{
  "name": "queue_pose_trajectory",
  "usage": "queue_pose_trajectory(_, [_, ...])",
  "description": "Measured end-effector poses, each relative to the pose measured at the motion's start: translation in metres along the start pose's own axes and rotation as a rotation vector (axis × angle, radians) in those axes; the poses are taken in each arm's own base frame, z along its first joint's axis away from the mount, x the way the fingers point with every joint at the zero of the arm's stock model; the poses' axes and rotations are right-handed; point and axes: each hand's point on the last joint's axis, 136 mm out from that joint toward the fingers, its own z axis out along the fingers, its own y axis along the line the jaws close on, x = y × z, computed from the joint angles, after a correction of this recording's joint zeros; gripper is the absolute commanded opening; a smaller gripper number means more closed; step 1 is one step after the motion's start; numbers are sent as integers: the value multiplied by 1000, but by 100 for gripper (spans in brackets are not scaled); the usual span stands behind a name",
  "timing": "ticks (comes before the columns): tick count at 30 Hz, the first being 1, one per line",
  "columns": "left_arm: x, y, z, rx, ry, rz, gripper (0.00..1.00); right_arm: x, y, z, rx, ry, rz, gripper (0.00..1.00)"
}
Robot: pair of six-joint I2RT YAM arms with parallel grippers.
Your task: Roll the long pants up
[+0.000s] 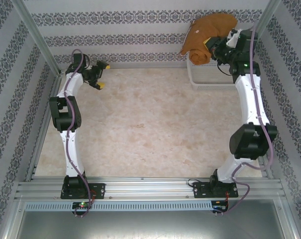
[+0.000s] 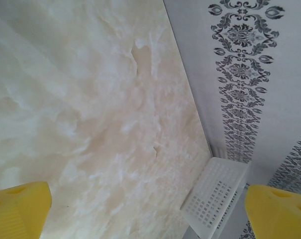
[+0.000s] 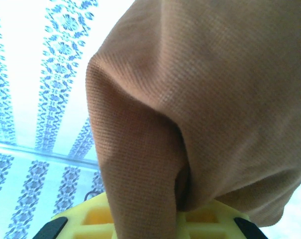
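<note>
Rust-brown cloth: the long pants [image 1: 210, 32], rolled up in a soft lump, up high at the far right corner, close to the wall [image 1: 140, 30].
Right gripper [image 1: 226, 44]: pinches a fold of the pants between yellow pads [image 3: 210, 220]; cloth drapes down over the fingers in the wrist view.
White basket [image 1: 197, 79]: sits on the table [image 1: 150, 129] just under the lump; hard to tell whether any cloth touches it.
Left gripper [image 1: 97, 75]: spread wide, holds nothing, hangs over the far left of the table, well apart from the pants.
Table top: pale and marbled, with lots of room in the middle.
Step in hand: looks like putting away, with the pants lifted up over the basket. Rolling already done; no leg laid flat.
How far along: near the end, by the look of it.
Next move: likely calls for a gentle set-down in the basket.
Help needed: none; the right gripper alone can put the pants in the basket.
Watch out: floppy cloth may slip or land in a heap.
</note>
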Motion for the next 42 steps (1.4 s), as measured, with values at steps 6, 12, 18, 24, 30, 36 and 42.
queue_pose_trajectory(6, [5,8,4,-3,28,-15,100,2,-30,-20,146,-107,28,0])
queue_pose_trajectory(12, [7,7,6,11,41,-15,100,17,-113,-20,381,-172,124,0])
queue_pose_trajectory(18, [8,5,6,21,52,-26,100,16,-150,-30,512,-246,166,0])
queue_pose_trajectory(24, [7,7,12,23,63,-32,100,-16,-156,-7,505,-311,167,0])
queue_pose_trajectory(30, [3,20,24,5,72,-47,100,-46,-194,46,499,-332,201,0])
queue_pose_trajectory(36, [0,22,30,0,74,-51,100,-51,-244,92,508,-333,267,0])
queue_pose_trajectory(42, [-4,30,38,-18,77,-63,100,-57,-282,130,479,-356,314,0])
